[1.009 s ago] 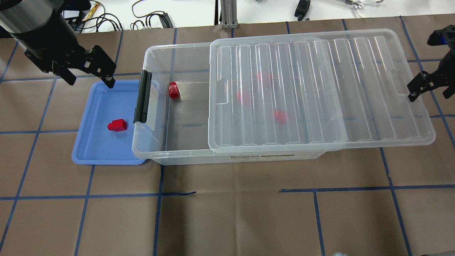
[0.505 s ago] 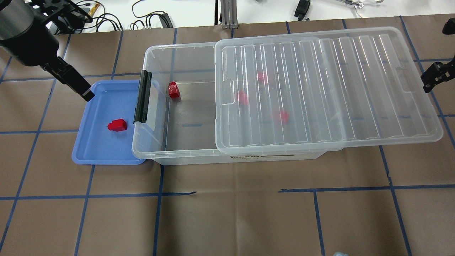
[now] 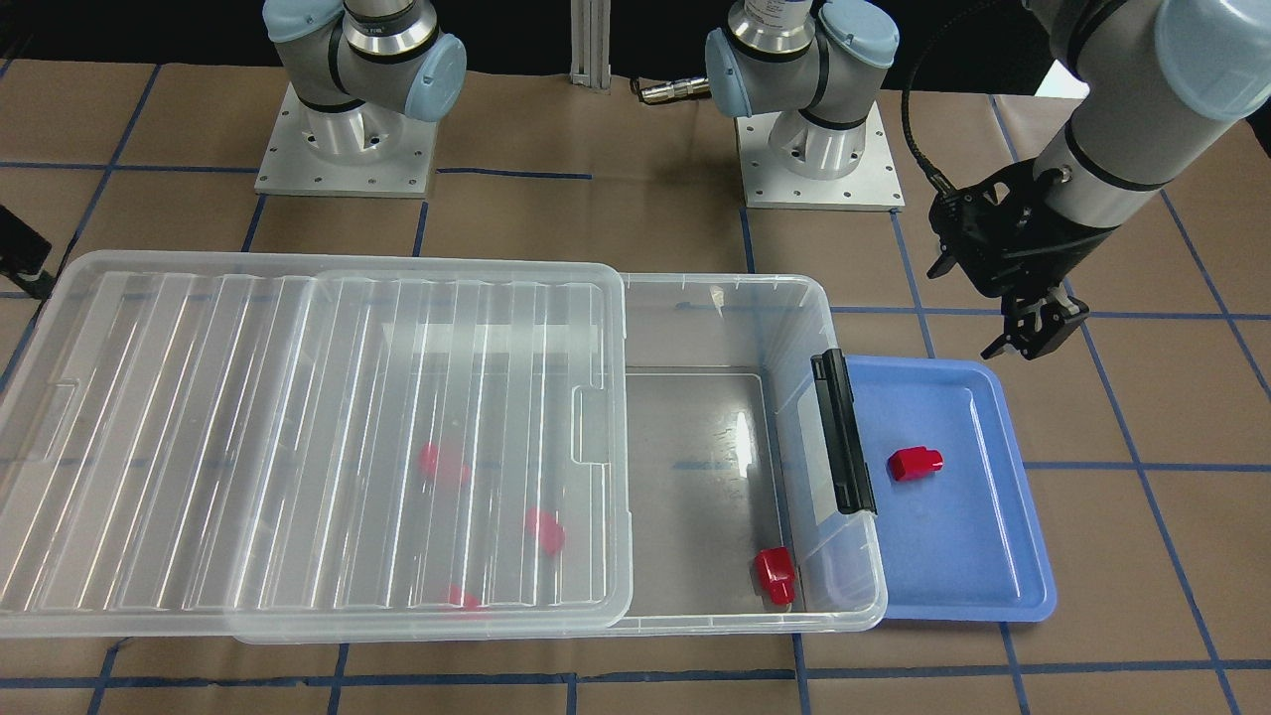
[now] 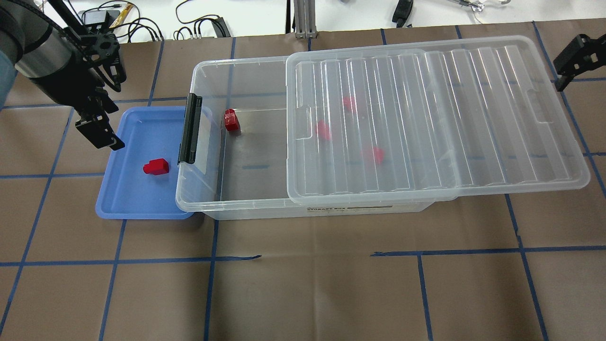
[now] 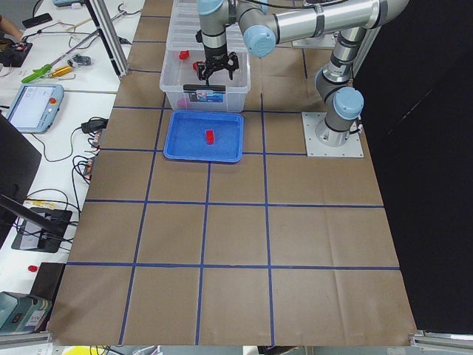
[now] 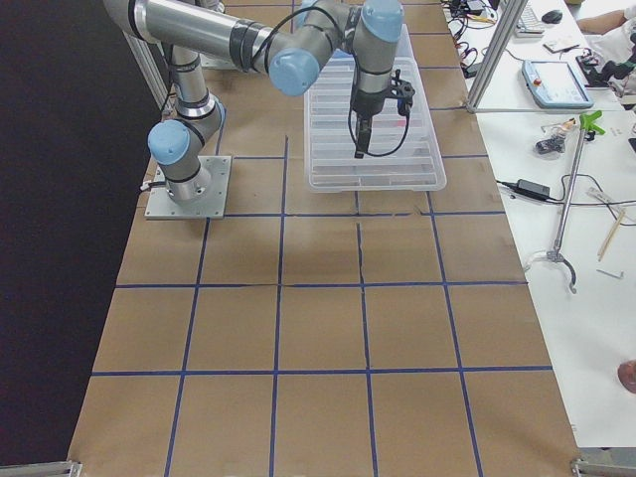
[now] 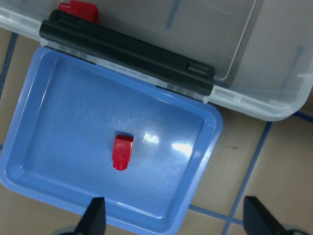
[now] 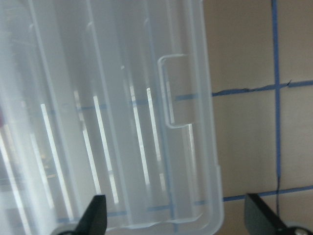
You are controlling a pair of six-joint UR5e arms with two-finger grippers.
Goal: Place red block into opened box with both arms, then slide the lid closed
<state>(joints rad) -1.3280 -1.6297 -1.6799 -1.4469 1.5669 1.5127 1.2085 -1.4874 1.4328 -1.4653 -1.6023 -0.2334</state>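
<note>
One red block (image 4: 156, 166) lies in the blue tray (image 4: 128, 199), also seen in the left wrist view (image 7: 122, 151). My left gripper (image 4: 102, 132) hovers open over the tray's left rim, empty (image 7: 176, 225). The clear box (image 4: 236, 208) has its black latch bar (image 4: 190, 128) beside the tray. Another red block (image 4: 231, 120) rests in the box's uncovered end. Several more show blurred under the lid (image 4: 426, 118), which covers the box's right part and overhangs its right end. My right gripper (image 4: 570, 59) is open, apart from the lid's right end (image 8: 122, 122).
Brown paper with blue tape lines covers the table. Cables (image 4: 199, 26) and an aluminium post (image 4: 303, 19) sit at the back edge. Both arm bases (image 3: 343, 149) stand on the robot's side of the box.
The lid shifted slightly to the right. My right gripper then drew back from the lid's right end. My left gripper moved from the tray's back corner to its left rim and turned.
</note>
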